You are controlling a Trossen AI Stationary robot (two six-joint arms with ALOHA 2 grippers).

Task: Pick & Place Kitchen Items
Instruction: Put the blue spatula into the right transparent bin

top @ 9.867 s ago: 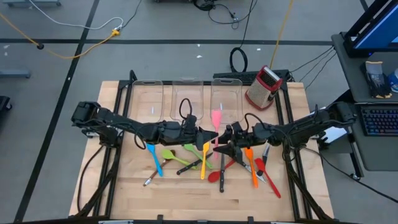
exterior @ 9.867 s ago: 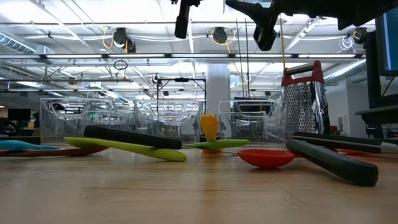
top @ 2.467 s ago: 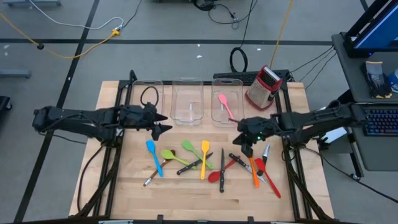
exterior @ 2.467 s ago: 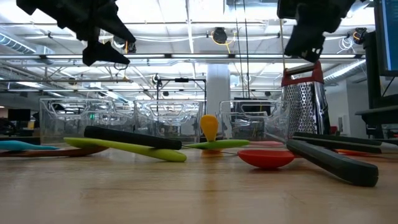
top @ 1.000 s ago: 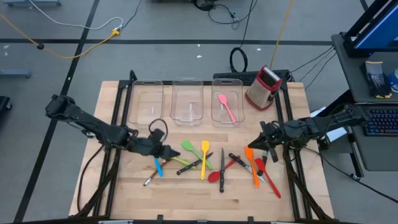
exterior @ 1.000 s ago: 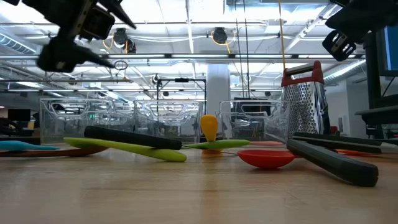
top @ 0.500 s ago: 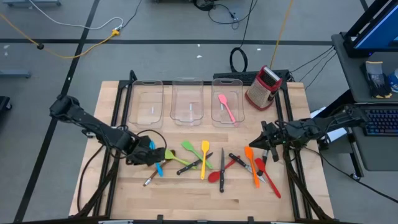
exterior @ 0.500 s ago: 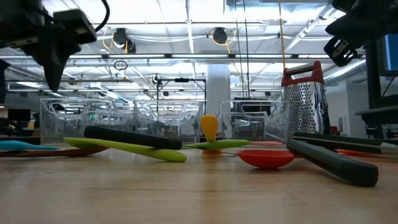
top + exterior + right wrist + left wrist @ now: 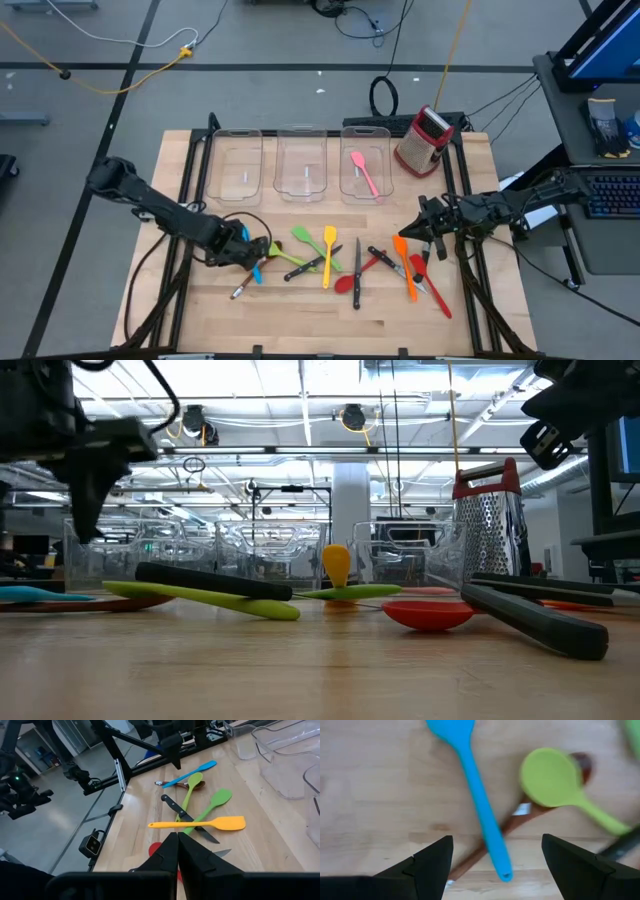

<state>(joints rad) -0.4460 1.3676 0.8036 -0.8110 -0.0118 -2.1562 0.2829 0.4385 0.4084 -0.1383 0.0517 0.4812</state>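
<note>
Several utensils lie on the wooden table: a blue spatula (image 9: 475, 805), a green spoon (image 9: 555, 785) over a brown-handled one (image 9: 520, 815), a green spatula (image 9: 305, 238), a yellow spatula (image 9: 329, 252), black-handled knives (image 9: 357, 270), and orange (image 9: 404, 262) and red (image 9: 430, 285) utensils. A pink spatula (image 9: 364, 172) lies in the right-hand clear bin. My left gripper (image 9: 250, 252) is open and points down over the blue spatula's handle, with one finger (image 9: 432, 865) on each side, above the handle and not on it. My right gripper (image 9: 424, 228) is shut and empty, above the table by the orange spatula.
Three clear bins (image 9: 304, 165) stand in a row at the table's far side, and the red-and-steel box grater (image 9: 424, 140) stands to their right. There is bare wood along the near edge and at the table's left.
My left gripper has come down and a little toward the table's left, tipping from a slant to point straight down over the blue spatula. No utensil has moved but the pink spatula, which now lies in the right-hand clear bin.
</note>
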